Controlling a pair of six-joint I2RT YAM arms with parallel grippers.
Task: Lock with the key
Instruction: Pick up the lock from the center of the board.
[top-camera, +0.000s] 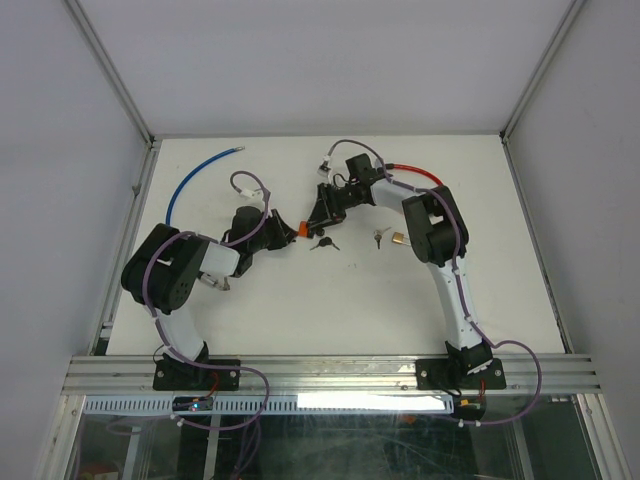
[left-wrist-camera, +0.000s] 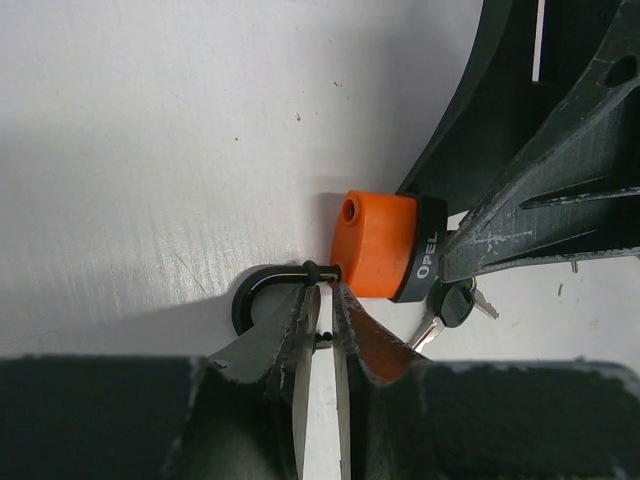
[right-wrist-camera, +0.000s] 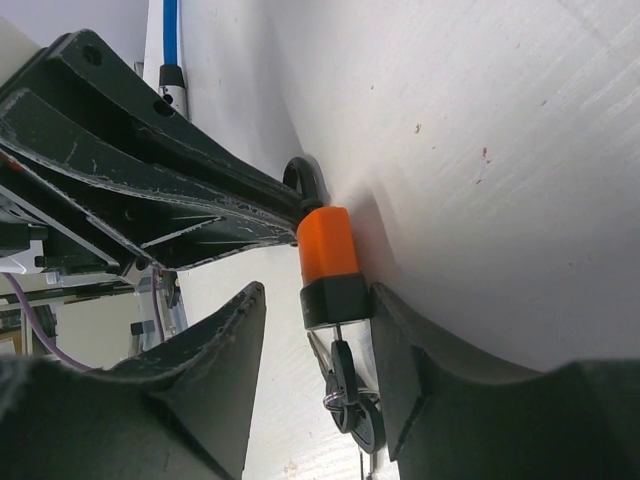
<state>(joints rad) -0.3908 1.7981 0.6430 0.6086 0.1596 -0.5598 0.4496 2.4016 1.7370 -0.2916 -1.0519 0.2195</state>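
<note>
Left gripper (left-wrist-camera: 322, 300) fingers pinch the black steel shackle (left-wrist-camera: 255, 290) of the orange padlock with a black base band (left-wrist-camera: 378, 243) lying mid-way across the white table (left-wrist-camera: 150, 150), right gripper (right-wrist-camera: 320, 300) spread open astride the black-headed key (right-wrist-camera: 342, 365) apparently seated in its base, so gripping and turning remain, locked state unclear.

Left arm (top-camera: 178, 322) and right arm (top-camera: 455, 300): white links, black joints; purple cables (top-camera: 352, 142) trail along both; fingers (right-wrist-camera: 210, 380) scuffed matte black.
</note>
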